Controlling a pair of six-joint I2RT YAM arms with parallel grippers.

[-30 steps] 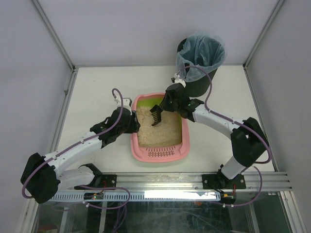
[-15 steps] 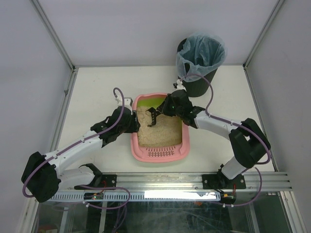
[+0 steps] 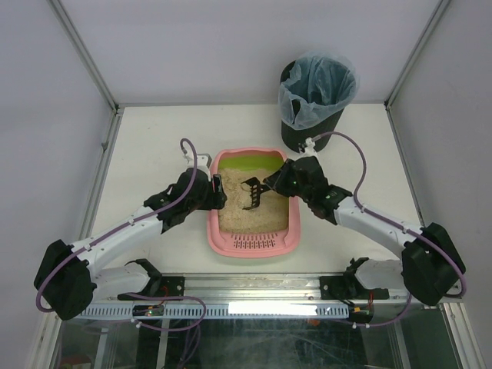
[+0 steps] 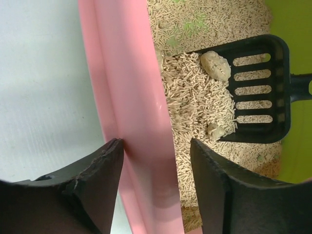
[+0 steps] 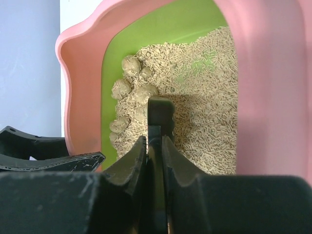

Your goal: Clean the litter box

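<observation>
The pink litter box [image 3: 251, 247] with a lime-green far end sits at the table's middle and holds beige litter. My right gripper [image 3: 270, 185] is shut on the handle of the black slotted scoop [image 3: 251, 193], which sits over the litter with pellets and pale clumps [image 4: 216, 65] on it. In the right wrist view, the handle [image 5: 155, 141] is pinched between the jaws, and several clumps [image 5: 130, 64] lie beyond the scoop. My left gripper [image 3: 217, 192] straddles the box's left wall [image 4: 131, 97], jaws apart. Its outer fingertip [image 4: 114, 146] touches the wall and the inner fingertip [image 4: 200, 148] stands off over the litter.
A black round bin [image 3: 315, 100] with a bluish bag stands at the back right, just beyond the box. Metal frame rails border the table on both sides. My left gripper [image 5: 48, 151] shows at the box's far side in the right wrist view.
My right arm's elbow has swung out to the right, and the scoop has turned and shifted slightly toward the box's middle. My left arm has not moved.
</observation>
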